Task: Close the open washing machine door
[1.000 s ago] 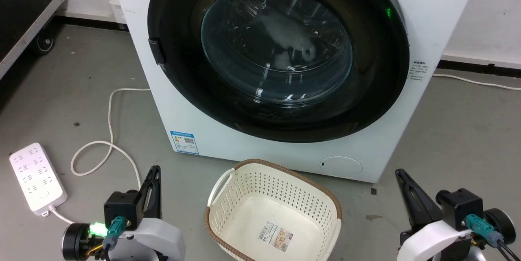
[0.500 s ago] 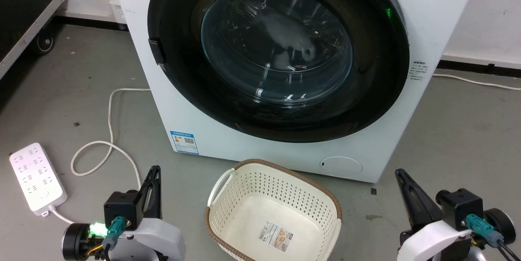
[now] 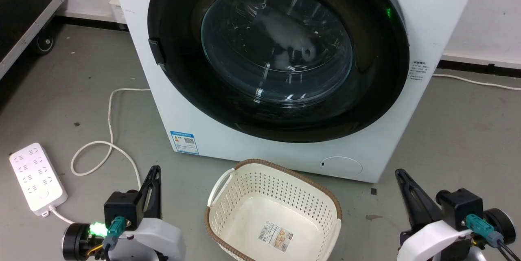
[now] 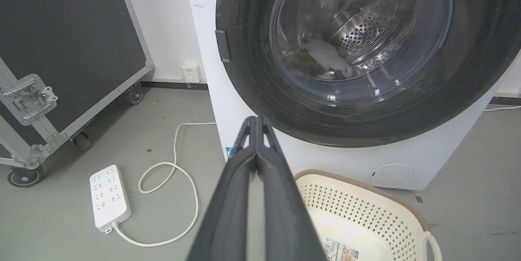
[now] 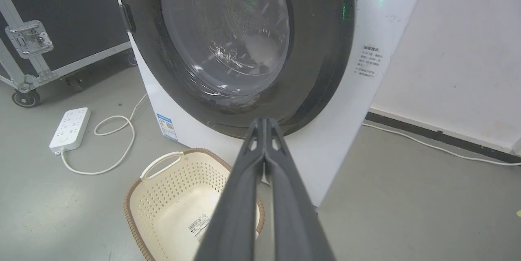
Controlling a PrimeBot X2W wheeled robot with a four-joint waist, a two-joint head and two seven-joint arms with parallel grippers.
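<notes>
While both pairs of jaws sit pressed together, the round glossy black-framed glass washing machine door (image 3: 279, 49) lies flush on the white washer (image 3: 431, 8).
Low down, the left gripper (image 3: 155, 168) and right gripper (image 3: 398, 171) flank a cream perforated plastic basket (image 3: 260, 162).

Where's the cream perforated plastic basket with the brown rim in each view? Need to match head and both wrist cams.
Head view: cream perforated plastic basket at bottom centre, below the white washing machine.
Left wrist view: lower right, right of the left gripper.
Right wrist view: lower left, left of the right gripper.
Shared landmark: white power strip, left of the basket in all three.
</notes>
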